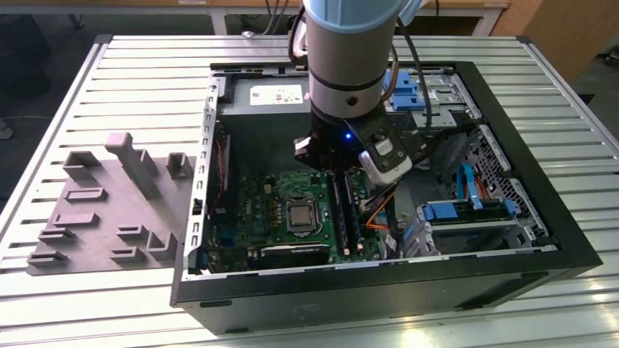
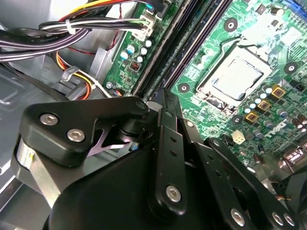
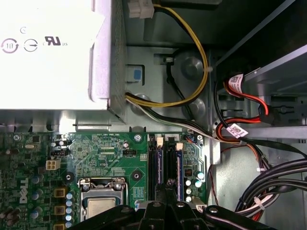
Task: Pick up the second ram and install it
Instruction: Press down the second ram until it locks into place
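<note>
Slatted metal table (image 1: 126, 65); hand (image 3: 168, 191) presses flat dark ram (image 3: 169, 163) into motherboard (image 3: 105, 153).

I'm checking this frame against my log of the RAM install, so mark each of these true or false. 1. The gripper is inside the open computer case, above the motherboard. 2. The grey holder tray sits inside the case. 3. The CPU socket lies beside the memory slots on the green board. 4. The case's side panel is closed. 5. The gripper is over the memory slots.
1. True: the gripper hangs within the computer case, over the motherboard.
2. False: the grey holder tray rests on the slatted table, outside the case, on the exterior view's left.
3. True: the CPU socket sits next to the memory slots.
4. False: the case is open, its interior exposed.
5. True: in both wrist views the slots run out from under the gripper.
</note>
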Robot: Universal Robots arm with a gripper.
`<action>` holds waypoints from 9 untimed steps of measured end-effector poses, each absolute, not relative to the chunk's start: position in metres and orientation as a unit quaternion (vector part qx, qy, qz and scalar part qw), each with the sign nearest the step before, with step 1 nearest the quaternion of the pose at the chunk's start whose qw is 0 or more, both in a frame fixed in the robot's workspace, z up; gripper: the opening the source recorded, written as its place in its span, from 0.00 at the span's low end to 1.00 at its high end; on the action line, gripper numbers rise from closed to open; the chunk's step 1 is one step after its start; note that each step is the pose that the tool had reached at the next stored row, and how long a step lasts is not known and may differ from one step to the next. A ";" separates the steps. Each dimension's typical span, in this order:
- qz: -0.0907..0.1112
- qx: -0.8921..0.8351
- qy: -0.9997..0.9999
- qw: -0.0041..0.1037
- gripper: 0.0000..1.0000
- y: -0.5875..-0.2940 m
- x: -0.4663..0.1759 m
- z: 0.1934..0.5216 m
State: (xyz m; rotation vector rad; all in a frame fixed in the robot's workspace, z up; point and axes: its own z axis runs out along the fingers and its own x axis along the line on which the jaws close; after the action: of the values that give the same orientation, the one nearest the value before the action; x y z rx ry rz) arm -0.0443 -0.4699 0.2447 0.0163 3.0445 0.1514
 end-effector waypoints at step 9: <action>0.050 0.005 0.998 0.047 0.11 -0.466 -0.044 0.244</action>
State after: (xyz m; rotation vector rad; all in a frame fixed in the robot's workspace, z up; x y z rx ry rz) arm -0.0443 -0.4660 0.2443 0.0162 3.0446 0.1514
